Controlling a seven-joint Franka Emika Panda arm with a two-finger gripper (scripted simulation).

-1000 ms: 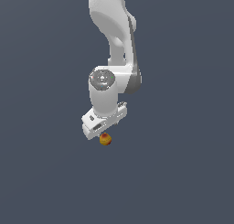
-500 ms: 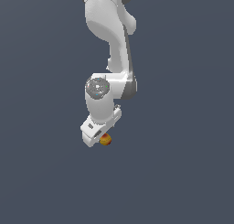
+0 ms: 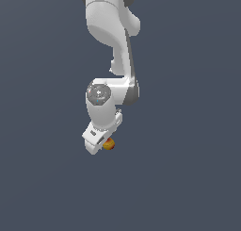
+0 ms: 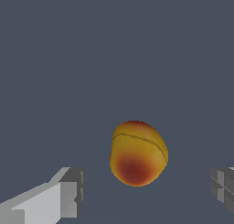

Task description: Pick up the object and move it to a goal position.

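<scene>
The object (image 3: 109,144) is a small orange-yellow fruit-like ball with a red patch, lying on the flat grey ground. In the exterior view the white gripper (image 3: 100,143) hangs right over it and hides a little of its left side; most of it shows at the gripper's lower right edge. The wrist view shows the object (image 4: 138,153) large, lying between the two fingertips (image 4: 69,191) with a wide gap on either side. The gripper (image 4: 146,186) is open and touches nothing.
The white arm (image 3: 113,41) comes down from the top of the exterior view. Plain dark grey ground fills everything else in both views.
The gripper has come down and shifted slightly toward the exterior view's left, now covering more of the object. The object has not moved.
</scene>
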